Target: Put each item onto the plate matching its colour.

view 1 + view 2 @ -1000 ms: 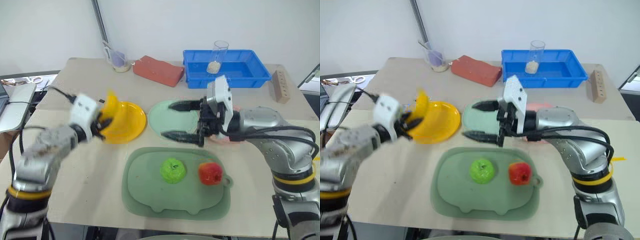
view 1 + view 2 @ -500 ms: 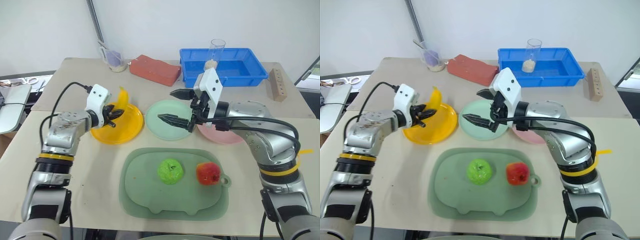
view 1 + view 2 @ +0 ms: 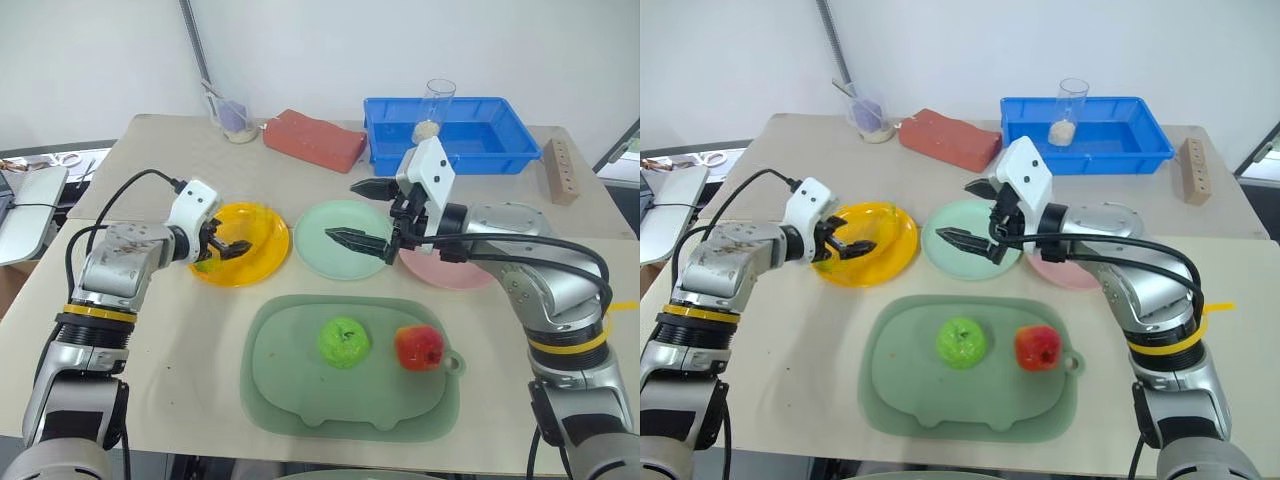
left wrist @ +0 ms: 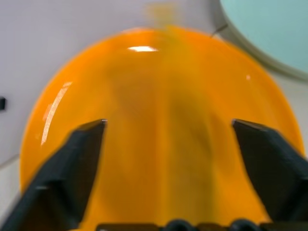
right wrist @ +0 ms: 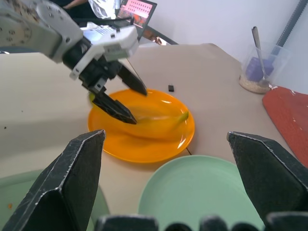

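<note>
The yellow banana (image 5: 156, 118) lies flat on the yellow plate (image 3: 262, 228). My left gripper (image 3: 225, 248) stands open just above that plate's left part, with the banana between and under its fingers; in the left wrist view the banana (image 4: 178, 120) is a blur. My right gripper (image 3: 342, 211) hangs open over the pale green plate (image 3: 322, 262) and holds nothing. The pink plate (image 3: 455, 272) lies partly under my right forearm. The green apple (image 3: 343, 342) and the red apple (image 3: 419, 347) sit on the dull-green tray (image 3: 300, 390).
At the table's back stand a blue bin (image 3: 480, 140) with a glass (image 3: 436, 108) in it, a red block (image 3: 316, 140) and a cup with a spoon (image 3: 236, 120). A wooden block (image 3: 560, 172) is at the far right. A laptop (image 3: 25, 210) lies beyond the left edge.
My left gripper sank to the yellow plate and opened; the banana, held upright before, now lies on the plate. The right gripper stays open over the green plate.
</note>
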`<state>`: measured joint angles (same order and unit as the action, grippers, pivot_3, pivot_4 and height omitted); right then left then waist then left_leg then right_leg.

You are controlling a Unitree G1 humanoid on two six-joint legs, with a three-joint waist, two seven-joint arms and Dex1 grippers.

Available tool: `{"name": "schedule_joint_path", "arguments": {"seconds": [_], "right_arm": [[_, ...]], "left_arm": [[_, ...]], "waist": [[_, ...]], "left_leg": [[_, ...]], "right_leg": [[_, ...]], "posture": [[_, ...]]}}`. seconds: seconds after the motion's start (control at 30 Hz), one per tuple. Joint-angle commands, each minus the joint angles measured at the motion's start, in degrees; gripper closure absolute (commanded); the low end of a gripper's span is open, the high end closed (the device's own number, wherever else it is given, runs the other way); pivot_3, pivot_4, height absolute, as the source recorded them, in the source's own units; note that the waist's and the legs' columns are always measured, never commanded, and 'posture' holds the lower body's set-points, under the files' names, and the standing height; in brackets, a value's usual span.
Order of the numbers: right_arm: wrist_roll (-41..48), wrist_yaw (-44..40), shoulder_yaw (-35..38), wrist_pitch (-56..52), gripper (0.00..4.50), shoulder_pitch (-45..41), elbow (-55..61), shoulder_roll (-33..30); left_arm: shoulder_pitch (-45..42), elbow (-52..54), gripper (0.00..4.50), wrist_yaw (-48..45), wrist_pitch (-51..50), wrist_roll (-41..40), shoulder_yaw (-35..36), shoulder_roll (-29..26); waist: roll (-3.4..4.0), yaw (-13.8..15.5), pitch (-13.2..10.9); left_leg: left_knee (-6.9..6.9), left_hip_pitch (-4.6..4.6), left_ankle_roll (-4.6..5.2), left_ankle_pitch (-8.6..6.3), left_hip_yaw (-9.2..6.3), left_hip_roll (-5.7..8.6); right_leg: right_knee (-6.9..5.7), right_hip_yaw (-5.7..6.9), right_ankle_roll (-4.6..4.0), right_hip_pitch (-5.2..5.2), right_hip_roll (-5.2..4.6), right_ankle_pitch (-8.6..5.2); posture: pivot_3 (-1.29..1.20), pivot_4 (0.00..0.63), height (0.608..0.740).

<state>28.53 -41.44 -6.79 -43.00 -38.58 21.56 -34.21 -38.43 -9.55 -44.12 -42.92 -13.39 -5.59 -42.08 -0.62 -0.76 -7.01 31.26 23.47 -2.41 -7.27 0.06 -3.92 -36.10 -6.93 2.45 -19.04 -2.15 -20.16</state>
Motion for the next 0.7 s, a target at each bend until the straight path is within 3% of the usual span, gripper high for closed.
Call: {"name": "schedule_joint_path", "arguments": {"seconds": [0.03, 0.13, 0.23, 0.37, 0.5, 0.7], "right_arm": [[2.4, -2.28, 4.9, 0.41, 0.0, 1.75, 4.23, -2.88], [7.25, -6.26, 9.48, -0.5, 0.0, 7.5, 8.66, -6.88], [9.22, -8.74, 12.83, -0.84, 0.0, 14.06, 12.64, -11.64], [12.99, -9.64, 17.04, -2.66, 0.0, 20.92, 16.91, -15.83], [19.4, -10.74, 22.37, -6.17, 0.0, 25.47, 20.79, -20.03], [24.92, -9.01, 26.82, -8.74, 0.0, 31.14, 25.78, -23.78]], "left_arm": [[-1.17, 5.48, 0.04, -6.2, 2.8, -1.97, 3.0, -4.5], [1.92, 13.33, 0.04, -13.88, 5.34, -6.44, 4.52, -7.39], [7.16, 22.92, 0.04, -19.31, 5.31, -13.65, 6.23, -6.7], [13.87, 30.88, 0.04, -25.95, 13.51, -14.82, 2.42, -5.29], [15.44, 29.76, 0.04, -31.03, 20.2, -13.36, -3.43, -1.87], [12.96, 19.35, 0.04, -34.25, 28.9, -7.37, -10.58, 3.56]], "waist": [[0.0, -0.01, 0.0], [0.0, 0.23, 0.0], [0.09, 0.17, 0.03], [0.05, -0.11, 0.0], [-0.05, -0.12, -0.06], [-0.11, 0.0, -0.1]], "left_leg": [[-0.01, 0.0, 0.0, 0.0, 0.0, 0.0], [-0.04, 0.01, 0.0, 0.0, 0.0, 0.0], [-0.04, -0.04, -0.01, -0.01, 0.04, 0.01], [-0.07, -0.29, -0.01, -0.02, 0.05, -0.01], [-0.02, -0.26, -0.01, -0.01, 0.04, -0.01], [0.19, -0.22, 0.05, -0.04, 0.02, 0.01]], "right_leg": [[0.01, 0.0, 0.0, 0.0, 0.0, 0.0], [0.06, 0.03, 0.0, 0.04, -0.01, 0.0], [0.17, 0.03, -0.01, 0.32, -0.08, 0.0], [0.26, 0.03, -0.03, 0.74, -0.11, -0.04], [0.27, 0.02, -0.06, 0.73, -0.1, -0.05], [0.35, 0.06, -0.05, 0.69, -0.12, -0.05]], "posture": [[0.0, 0.15, 0.74], [0.0, 0.15, 0.74], [0.0, 0.15, 0.74], [0.0, 0.15, 0.74], [0.0, 0.15, 0.74], [0.0, 0.15, 0.74]]}}
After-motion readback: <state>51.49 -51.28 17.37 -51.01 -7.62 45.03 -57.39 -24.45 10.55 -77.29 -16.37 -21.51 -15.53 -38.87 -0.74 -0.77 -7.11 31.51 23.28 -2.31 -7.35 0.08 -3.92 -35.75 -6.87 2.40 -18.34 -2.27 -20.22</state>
